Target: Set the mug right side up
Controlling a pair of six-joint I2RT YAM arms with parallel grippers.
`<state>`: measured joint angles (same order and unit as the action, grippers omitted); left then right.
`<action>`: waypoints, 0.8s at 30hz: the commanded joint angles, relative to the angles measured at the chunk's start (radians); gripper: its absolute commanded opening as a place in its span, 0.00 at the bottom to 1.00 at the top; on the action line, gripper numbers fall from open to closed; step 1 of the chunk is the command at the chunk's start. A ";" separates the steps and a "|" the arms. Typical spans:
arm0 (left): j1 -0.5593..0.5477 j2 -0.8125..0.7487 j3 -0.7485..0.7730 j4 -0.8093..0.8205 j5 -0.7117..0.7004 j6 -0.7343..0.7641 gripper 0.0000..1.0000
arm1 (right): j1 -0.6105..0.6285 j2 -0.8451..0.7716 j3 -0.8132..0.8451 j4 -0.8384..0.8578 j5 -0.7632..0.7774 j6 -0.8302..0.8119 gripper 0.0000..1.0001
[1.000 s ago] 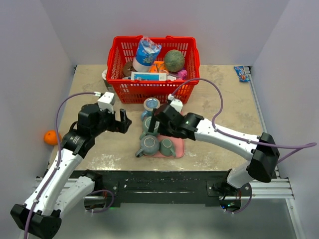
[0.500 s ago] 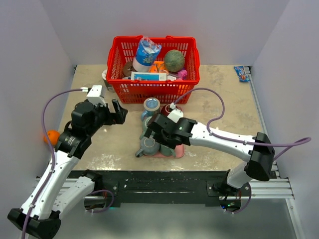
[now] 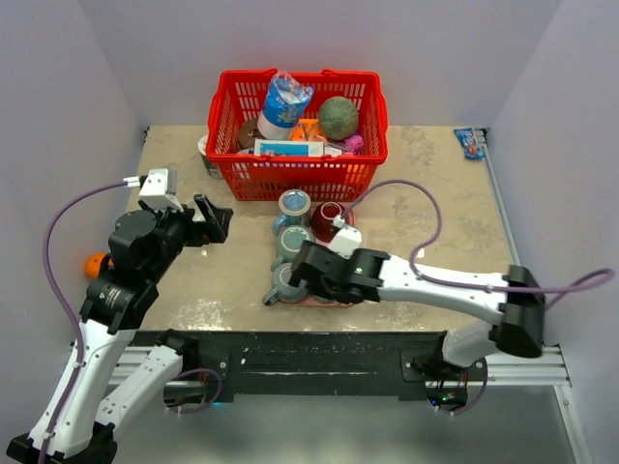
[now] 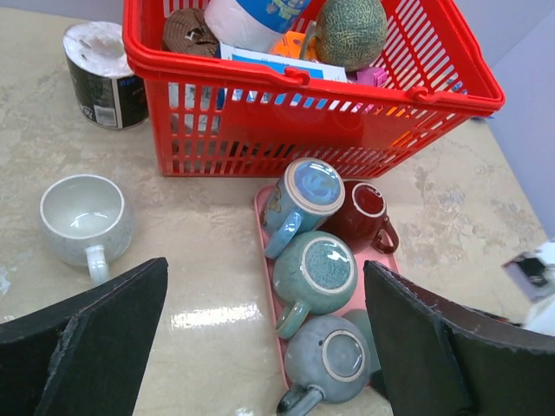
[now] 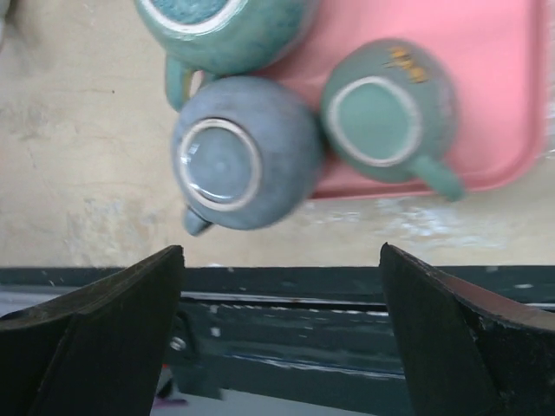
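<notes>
My right claw [image 5: 282, 258] is spread apart above the upside-down blue-grey mug [image 5: 227, 163], which lies toward eleven o'clock; I should centre over its body before closing.

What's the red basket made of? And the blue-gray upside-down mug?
The red basket looks like molded plastic: thin slatted walls, slight shine. The upside-down blue-gray mug looks like glazed ceramic: smooth glossy body, pale bare-looking foot ring.

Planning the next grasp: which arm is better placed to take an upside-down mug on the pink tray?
Right. The right hand hangs open above the upside-down grey-blue mug and green mug on the tray; the left hand, also open, sits off to its left.
</notes>
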<state>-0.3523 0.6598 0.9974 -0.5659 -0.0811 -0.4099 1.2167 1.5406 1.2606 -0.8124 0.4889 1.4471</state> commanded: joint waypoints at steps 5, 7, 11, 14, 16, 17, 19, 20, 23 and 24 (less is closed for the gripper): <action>-0.002 0.032 -0.002 0.027 0.060 -0.043 0.98 | -0.043 -0.280 -0.201 0.059 0.027 -0.451 0.91; -0.001 0.034 -0.016 0.044 0.053 -0.046 0.98 | -0.066 -0.254 -0.198 0.088 -0.019 -0.591 0.89; -0.002 0.049 -0.028 0.064 0.055 -0.055 0.98 | -0.146 -0.194 -0.202 0.142 -0.121 -0.740 0.81; -0.002 0.057 -0.040 0.084 0.052 -0.055 0.98 | -0.195 -0.180 -0.233 0.188 -0.184 -0.820 0.74; -0.002 0.057 -0.057 0.106 0.053 -0.055 0.98 | -0.198 -0.175 -0.245 0.215 -0.225 -0.864 0.70; -0.001 0.057 -0.065 0.115 0.053 -0.053 0.98 | -0.203 -0.159 -0.251 0.231 -0.231 -0.876 0.69; -0.002 0.057 -0.085 0.145 0.058 -0.052 0.98 | -0.206 -0.128 -0.256 0.234 -0.234 -0.896 0.61; -0.002 0.057 -0.089 0.155 0.061 -0.050 0.98 | -0.206 -0.096 -0.253 0.234 -0.225 -0.901 0.58; -0.001 0.057 -0.103 0.190 0.076 -0.050 0.98 | -0.209 -0.060 -0.231 0.223 -0.223 -0.889 0.51; -0.002 0.052 -0.108 0.198 0.076 -0.052 0.98 | -0.209 -0.054 -0.231 0.223 -0.233 -0.892 0.49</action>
<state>-0.3523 0.7204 0.9028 -0.4683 -0.0280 -0.4538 1.0103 1.4570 1.0077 -0.6178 0.2832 0.6033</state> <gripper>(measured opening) 0.983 0.528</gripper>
